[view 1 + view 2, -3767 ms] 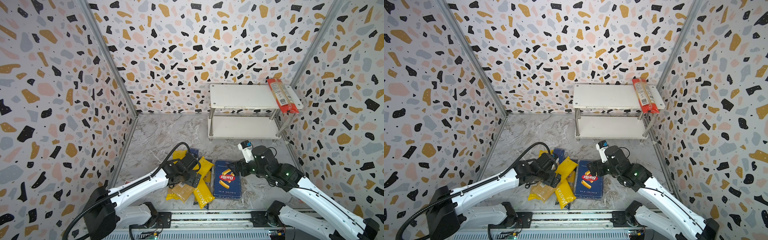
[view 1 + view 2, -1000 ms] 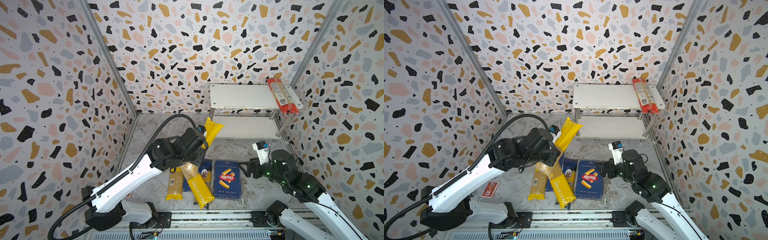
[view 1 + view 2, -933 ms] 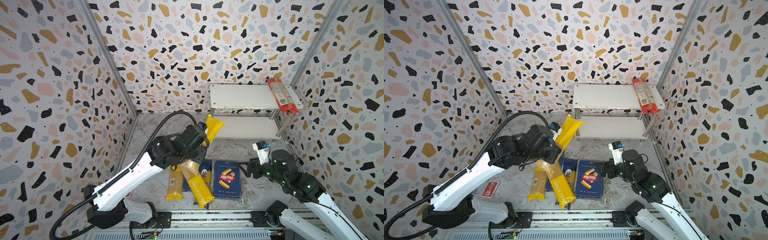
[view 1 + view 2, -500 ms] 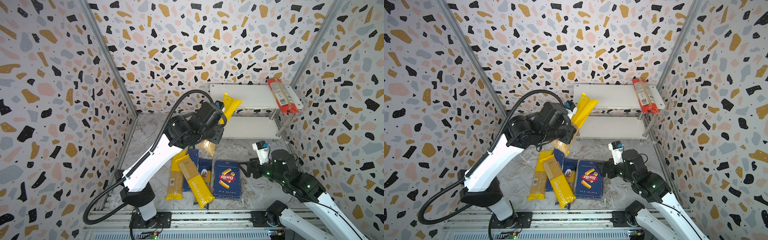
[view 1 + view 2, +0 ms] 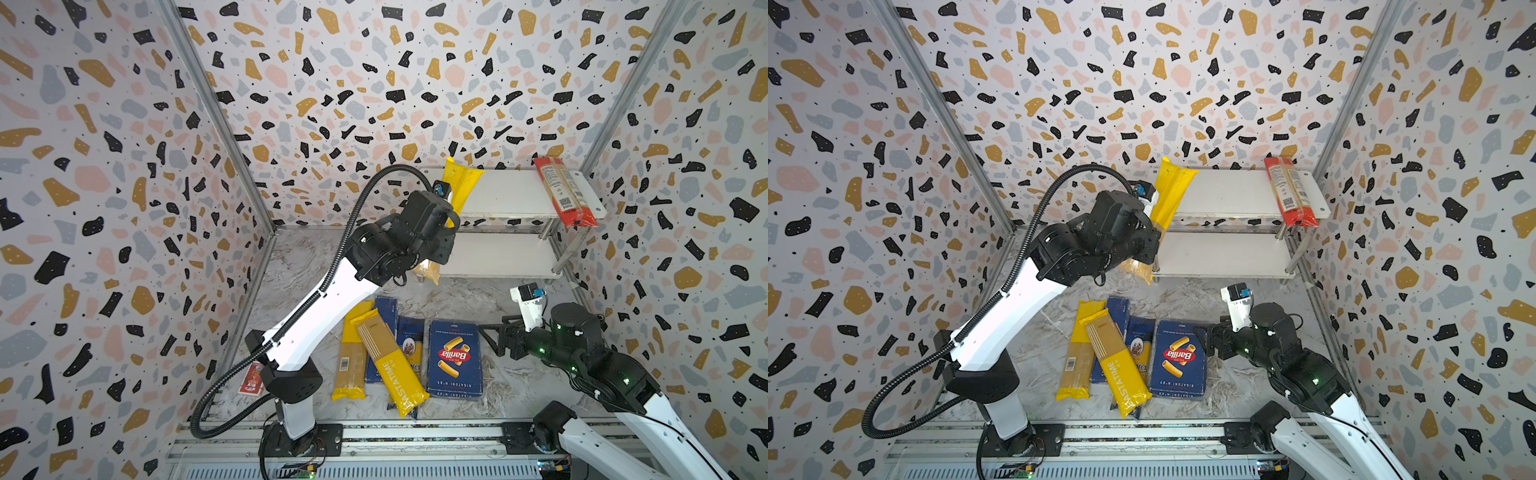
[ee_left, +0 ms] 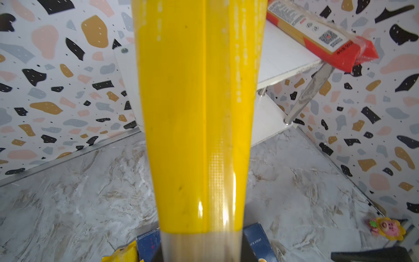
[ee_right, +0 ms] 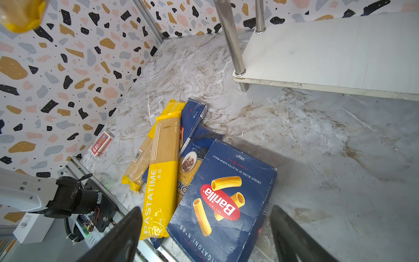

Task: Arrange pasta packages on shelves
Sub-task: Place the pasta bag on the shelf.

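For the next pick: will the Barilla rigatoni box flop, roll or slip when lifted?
The Barilla box probably stays stiff: its cardboard faces lie flat, though creased. Flat-sided, it should not roll. Its smooth print may slip.

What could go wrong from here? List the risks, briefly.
1. The left gripper holds the yellow bag below its middle, tilted over the left end of the top shelf. The long free end may catch the shelf edge or swing.
2. The red bag overhangs the top shelf's front edge. A knock to that shelf could tip it off.
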### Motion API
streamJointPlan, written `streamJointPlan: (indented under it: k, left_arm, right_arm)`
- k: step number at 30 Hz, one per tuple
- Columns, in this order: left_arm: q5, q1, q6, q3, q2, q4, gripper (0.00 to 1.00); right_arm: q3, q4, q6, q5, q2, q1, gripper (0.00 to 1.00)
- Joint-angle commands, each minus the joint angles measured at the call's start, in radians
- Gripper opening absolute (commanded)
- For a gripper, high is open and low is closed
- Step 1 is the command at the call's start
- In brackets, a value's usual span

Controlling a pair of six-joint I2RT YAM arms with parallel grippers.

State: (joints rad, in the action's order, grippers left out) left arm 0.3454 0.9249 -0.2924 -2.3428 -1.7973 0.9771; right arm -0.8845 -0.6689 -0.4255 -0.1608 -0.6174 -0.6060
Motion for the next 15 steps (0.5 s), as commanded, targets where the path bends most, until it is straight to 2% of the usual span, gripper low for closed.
streamJointPlan:
  k: [1,15]
  left_arm:
    - [0.055,-0.027,0.028,-0.032,0.043,-0.299,0.0]
    - [-0.136,-0.162,-0.022,-0.033,-0.073,-0.501,0.0]
  right_arm:
    - [0.02,0.035,-0.001,0.004,0.013,0.004,0.88]
    - [0.136,0.208,-0.042,-0.063,0.007,0.004,0.88]
